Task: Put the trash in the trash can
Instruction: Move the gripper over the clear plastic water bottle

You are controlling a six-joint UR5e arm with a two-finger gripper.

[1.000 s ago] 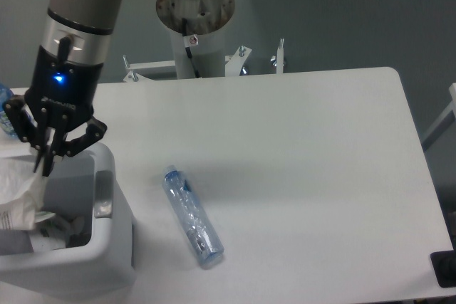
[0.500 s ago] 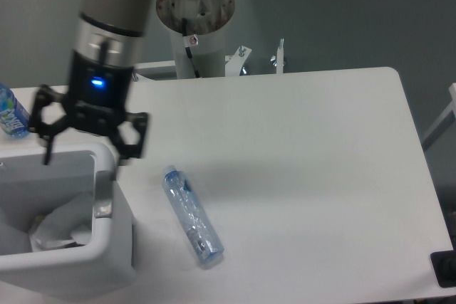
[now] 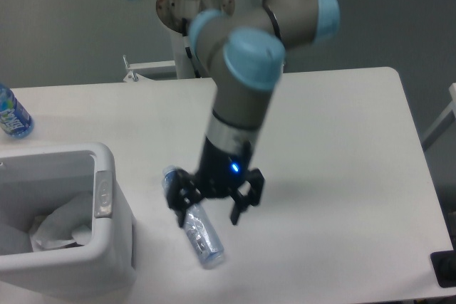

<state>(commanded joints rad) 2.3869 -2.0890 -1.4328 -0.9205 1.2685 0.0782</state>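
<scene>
At your left, the trash can (image 3: 107, 247) already holds the crumpled wrapper (image 3: 60, 226). The flattened bottle (image 3: 199, 236) lies on the table (image 3: 342, 176), not yet binned. Your gripper (image 3: 211, 213) hangs over it, fingers spread wide, holding nothing.

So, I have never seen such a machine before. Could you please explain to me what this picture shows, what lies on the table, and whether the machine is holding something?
This is one picture, taken by a fixed camera that looks down on a white table. The grey machine with light blue joints is a robot arm. At its end is a gripper with two fingers, like a simple hand. The fingers are open and hold nothing; they hover over a flattened clear plastic bottle lying on the table. On the left stands a white trash can, and a crumpled plastic wrapper is already inside it. At the far left edge stands an uncrushed water bottle with a blue label.
</scene>
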